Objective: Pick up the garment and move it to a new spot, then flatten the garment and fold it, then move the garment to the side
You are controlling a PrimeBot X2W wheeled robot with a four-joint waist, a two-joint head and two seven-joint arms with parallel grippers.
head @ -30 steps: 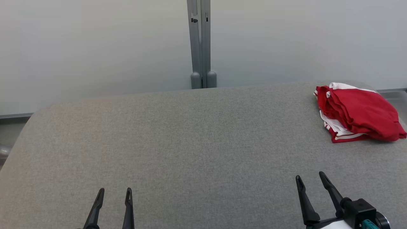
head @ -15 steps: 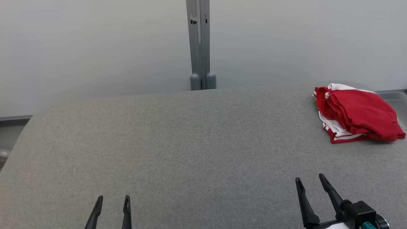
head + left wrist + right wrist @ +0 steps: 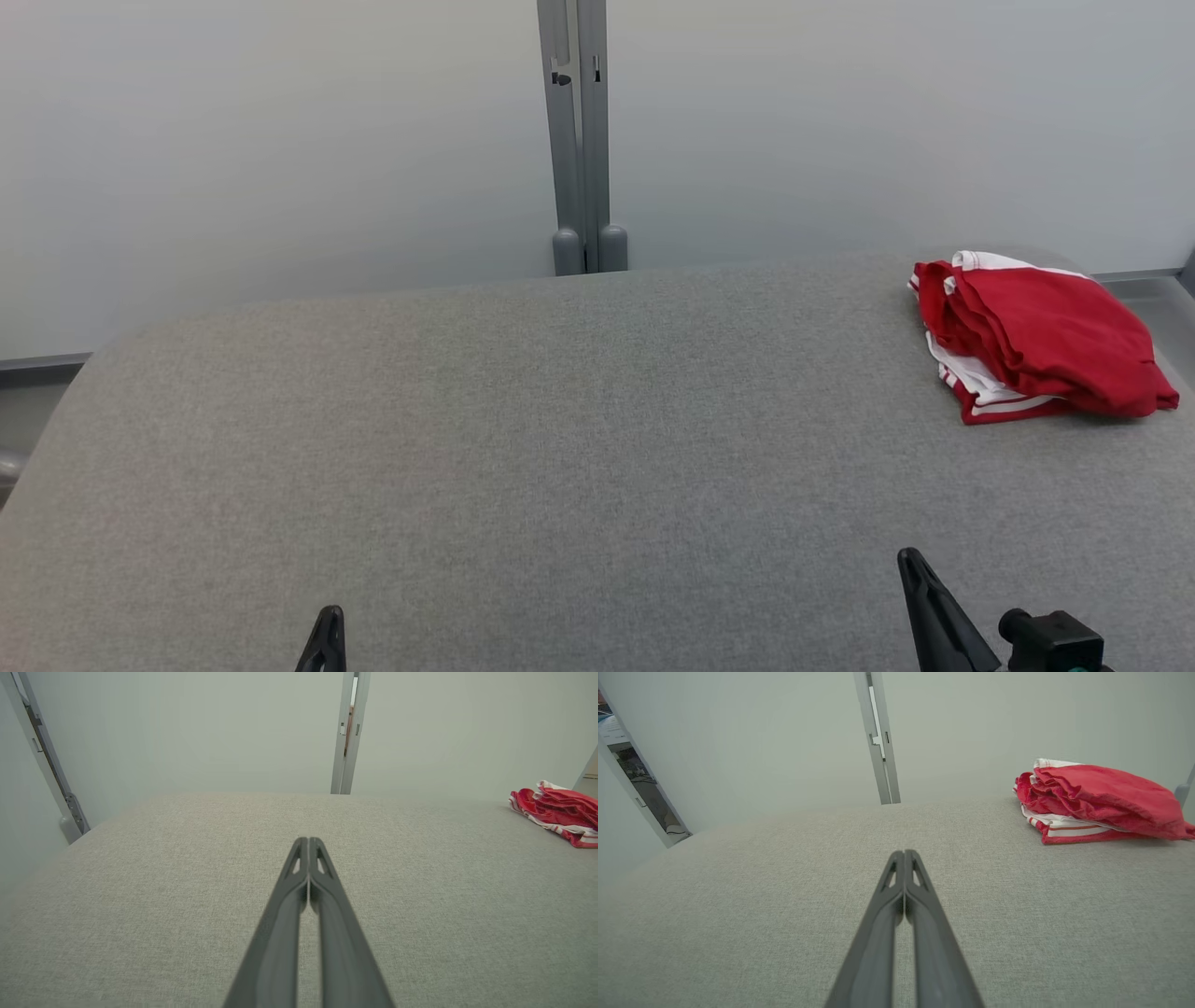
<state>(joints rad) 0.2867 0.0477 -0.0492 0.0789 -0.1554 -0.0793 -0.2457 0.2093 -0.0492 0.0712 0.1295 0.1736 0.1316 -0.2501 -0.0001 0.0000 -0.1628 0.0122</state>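
Red garment (image 3: 1046, 336) lies on grey table (image 3: 560, 448); left gripper (image 3: 308, 840) and right gripper (image 3: 904, 852) pinched together.

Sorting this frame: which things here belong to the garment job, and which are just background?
Job: bundled red-and-white fabric garment, far right; left gripper, shut; right gripper, shut.
Background: grey fabric-covered table; grey metal upright post; pale wall panels.

Grey fabric-topped table (image 3: 560, 448), rounded far corners. Pale partition walls (image 3: 280, 140) behind, joined w/ grey metal post (image 3: 579, 140). Even light.
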